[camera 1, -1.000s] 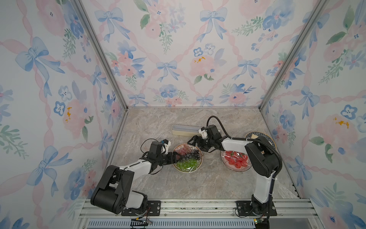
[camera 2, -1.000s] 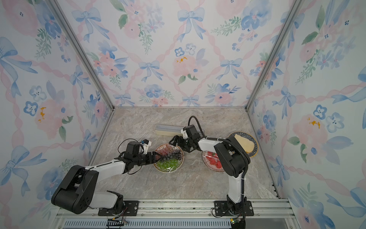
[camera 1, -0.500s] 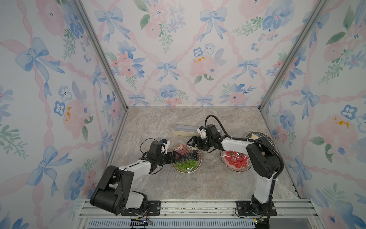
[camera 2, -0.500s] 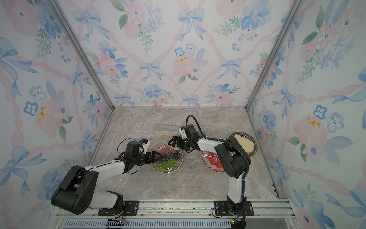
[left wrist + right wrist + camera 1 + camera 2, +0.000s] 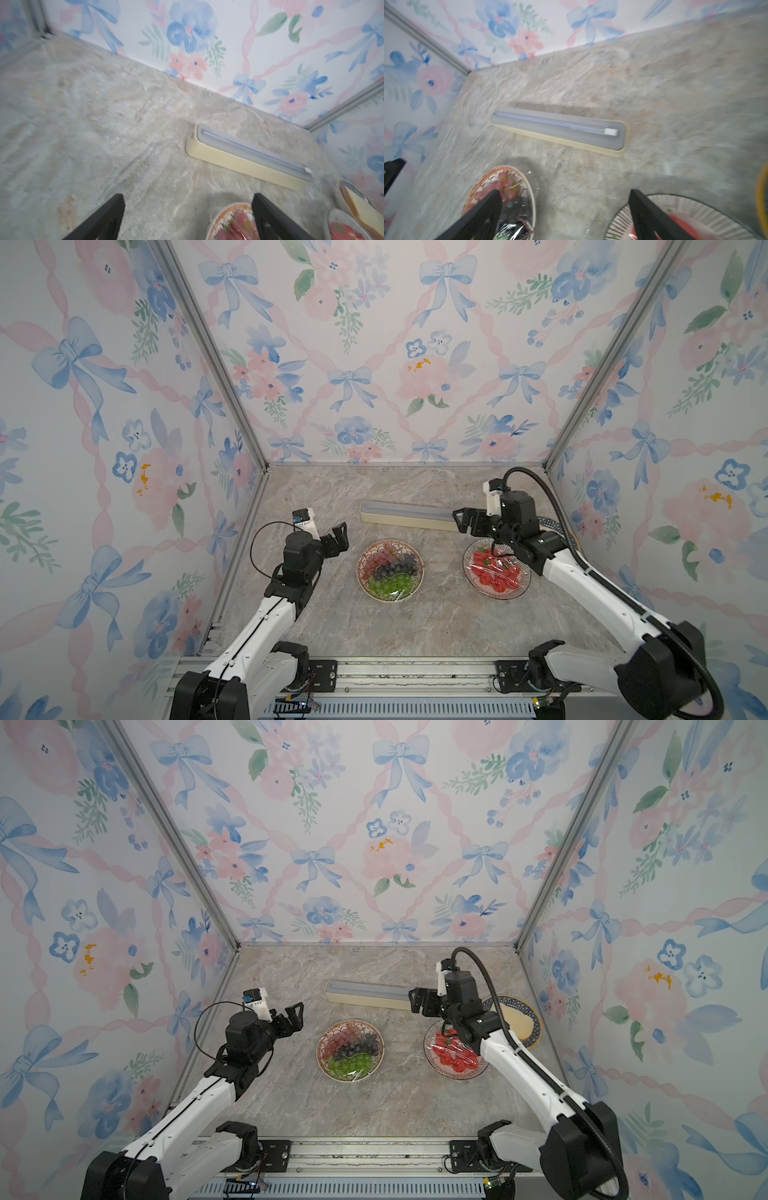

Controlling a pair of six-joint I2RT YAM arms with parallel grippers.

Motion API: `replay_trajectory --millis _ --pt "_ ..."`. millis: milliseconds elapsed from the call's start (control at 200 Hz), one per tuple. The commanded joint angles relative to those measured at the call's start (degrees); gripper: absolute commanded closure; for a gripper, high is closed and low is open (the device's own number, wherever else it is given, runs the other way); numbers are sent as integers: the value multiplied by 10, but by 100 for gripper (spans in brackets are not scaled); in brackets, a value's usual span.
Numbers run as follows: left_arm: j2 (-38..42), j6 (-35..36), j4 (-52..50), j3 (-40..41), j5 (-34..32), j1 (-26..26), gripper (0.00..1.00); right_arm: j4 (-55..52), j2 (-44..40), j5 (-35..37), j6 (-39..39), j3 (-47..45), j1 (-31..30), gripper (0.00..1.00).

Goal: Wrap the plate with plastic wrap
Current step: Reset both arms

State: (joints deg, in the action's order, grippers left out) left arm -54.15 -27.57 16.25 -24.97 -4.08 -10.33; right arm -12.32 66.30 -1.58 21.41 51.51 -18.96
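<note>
1. Two pincers are counted. The left pincer [image 5: 338, 538] is held left of the grape plate [image 5: 390, 598], the right pincer [image 5: 459, 521] beyond it to the right. Both are spread wide and empty.
2. Three plates are counted on the surface [image 5: 436, 626]: the grape plate, the strawberry plate [image 5: 498, 595] to its right, and the bread plate [image 5: 519, 1004] farther right.
3. Plastic wrap [image 5: 519, 209] is seen, glossy, over the grape plate.
4. One cream box [image 5: 405, 516] is laid behind the grape plate. Its long axis is run left to right, with the slider [image 5: 611, 131] at the right end.
5. In both top views that end is overlapped by the right pincer. In the right wrist view the box is seen ahead of it, apart.
</note>
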Motion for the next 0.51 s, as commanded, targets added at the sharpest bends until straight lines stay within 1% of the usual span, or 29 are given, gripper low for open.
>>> replay_trajectory --millis 0,75,180,260,355,445,500 --pt "2 31 58 10 -137 7 2 -23 -59 62 -42 -66 73 3" --pt "-10 37 108 26 -176 8 2 8 -105 81 -46 -117 130 3" --pt "-49 58 160 40 -224 7 2 95 -150 92 -70 -200 197 3" --pt "-88 96 189 42 -228 7 2 190 -161 89 -96 -266 234 3" --pt "-126 110 212 43 -233 7 2 302 -146 88 -107 -334 261 3" --pt "-148 133 241 51 -226 7 2 378 -94 73 -119 -358 266 3" --pt "-155 150 264 61 -227 7 2 449 -53 63 -128 -374 266 3"
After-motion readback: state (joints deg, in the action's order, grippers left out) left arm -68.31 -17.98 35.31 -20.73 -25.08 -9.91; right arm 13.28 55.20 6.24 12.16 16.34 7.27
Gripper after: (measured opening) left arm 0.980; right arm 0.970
